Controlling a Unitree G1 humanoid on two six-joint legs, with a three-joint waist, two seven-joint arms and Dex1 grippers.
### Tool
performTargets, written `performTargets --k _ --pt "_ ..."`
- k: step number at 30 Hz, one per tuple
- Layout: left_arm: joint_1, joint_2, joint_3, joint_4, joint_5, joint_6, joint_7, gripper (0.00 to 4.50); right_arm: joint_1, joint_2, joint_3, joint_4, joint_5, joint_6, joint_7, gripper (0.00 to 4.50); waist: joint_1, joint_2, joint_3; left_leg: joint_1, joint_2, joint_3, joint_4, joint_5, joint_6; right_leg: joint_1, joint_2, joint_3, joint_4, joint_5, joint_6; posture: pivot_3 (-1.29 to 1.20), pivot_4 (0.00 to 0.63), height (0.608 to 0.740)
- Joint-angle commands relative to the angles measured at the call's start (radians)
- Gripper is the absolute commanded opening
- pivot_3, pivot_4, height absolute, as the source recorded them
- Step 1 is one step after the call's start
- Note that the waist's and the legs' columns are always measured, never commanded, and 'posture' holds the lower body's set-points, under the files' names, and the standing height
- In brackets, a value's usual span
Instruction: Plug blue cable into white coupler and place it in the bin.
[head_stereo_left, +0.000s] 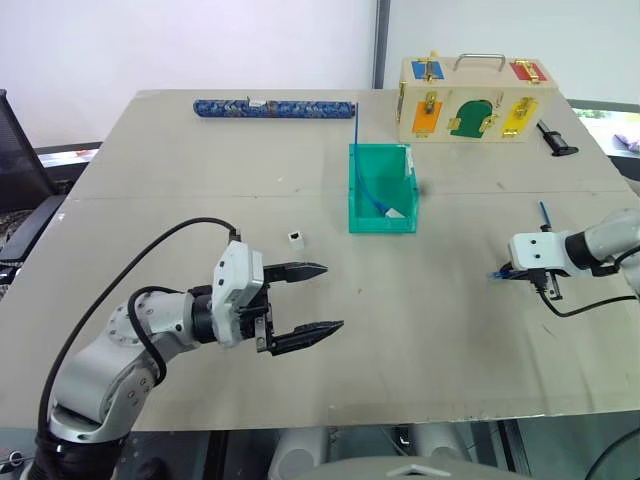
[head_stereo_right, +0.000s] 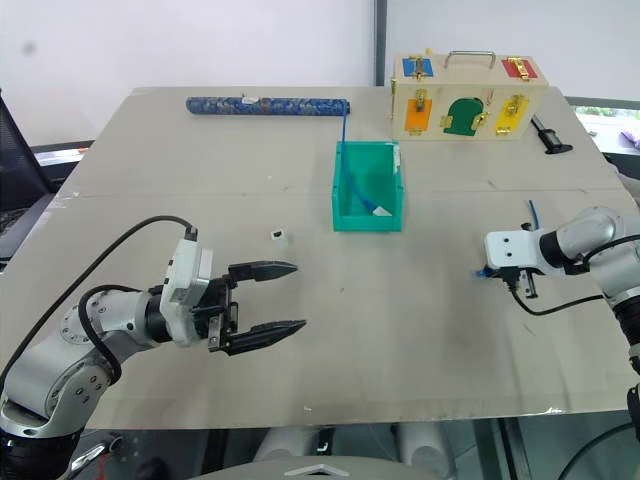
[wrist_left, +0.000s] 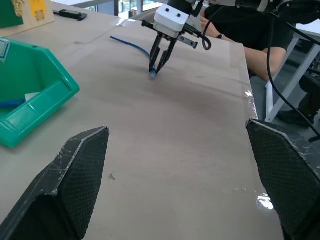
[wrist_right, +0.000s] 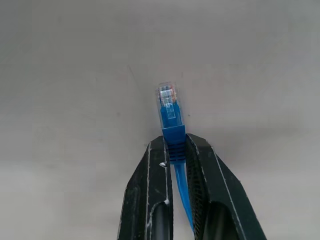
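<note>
Head view: left tool (head_stereo_left: 318, 298) spread wide above the surface (head_stereo_left: 200, 180), white coupler (head_stereo_left: 297, 238) just beyond it, bin (head_stereo_left: 381, 190) further back. Right wrist view: right tool (wrist_right: 176, 150) pinching the blue cable (wrist_right: 170, 120) behind its clear plug.

A broad stretch of bare table (head_stereo_left: 420, 330) is left between the left gripper (head_stereo_left: 312, 298) and the right gripper (head_stereo_left: 500, 274), crossed by nothing. The coupler (head_stereo_left: 297, 238) is stood alone just ahead of the left gripper, with open surface all round it. The bin (head_stereo_left: 381, 190) is set mid-table, its low front faced by bare table; the back is closed off by the roll (head_stereo_left: 275, 107) and the wooden box (head_stereo_left: 476, 99).
</note>
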Motion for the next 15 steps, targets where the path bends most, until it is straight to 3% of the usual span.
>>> performTargets --k 1,5,9,12,13,15 --pt "0.009 -0.010 0.005 0.009 0.017 -0.039 0.003 4.50 -0.008 0.052 0.002 -0.289 0.084 0.281 0.021 0.06 -0.004 0.001 0.000 0.000 0.000 0.000 0.000 0.000 0.000 0.000 0.000 0.000 0.000 0.000 0.000 0.00 0.150 0.740" --pt "0.020 -0.015 -0.012 0.046 0.060 -0.075 -0.006 4.50 -0.072 0.199 0.125 -0.419 -0.007 0.531 -0.073 0.06 0.000 0.000 0.000 0.000 0.000 -0.001 0.000 0.000 0.000 0.000 0.001 -0.001 0.000 0.000 0.001 0.00 0.150 0.740" --pt "0.009 -0.002 -0.033 0.088 0.110 -0.105 -0.021 4.50 -0.122 0.297 0.222 -0.330 -0.120 0.478 -0.173 0.06 0.012 0.000 0.000 -0.001 -0.001 -0.002 0.001 0.000 0.000 -0.001 0.000 -0.002 0.000 0.000 -0.001 0.00 0.150 0.740" --pt "-0.022 -0.004 -0.061 0.125 0.134 -0.107 -0.031 4.50 -0.114 0.334 0.217 -0.275 -0.106 0.433 -0.203 1.20 0.012 -0.001 -0.001 -0.002 -0.002 -0.002 0.001 0.000 0.000 0.000 -0.001 -0.002 -0.001 0.001 0.000 0.00 0.150 0.740" --pt "-0.043 -0.010 -0.078 0.139 0.143 -0.106 -0.032 4.50 -0.102 0.335 0.191 -0.275 -0.086 0.423 -0.209 1.32 0.012 -0.001 -0.001 -0.002 -0.002 -0.002 0.001 0.000 0.000 0.000 -0.001 -0.002 -0.001 0.001 0.000 0.00 0.150 0.740" --pt "-0.097 -0.019 -0.117 0.166 0.164 -0.073 -0.011 4.50 -0.062 0.318 0.116 -0.322 -0.022 0.422 -0.207 2.06 0.011 -0.001 -0.001 -0.002 -0.002 -0.002 0.001 0.000 0.000 0.000 -0.001 -0.003 0.000 0.001 0.000 0.00 0.150 0.740"
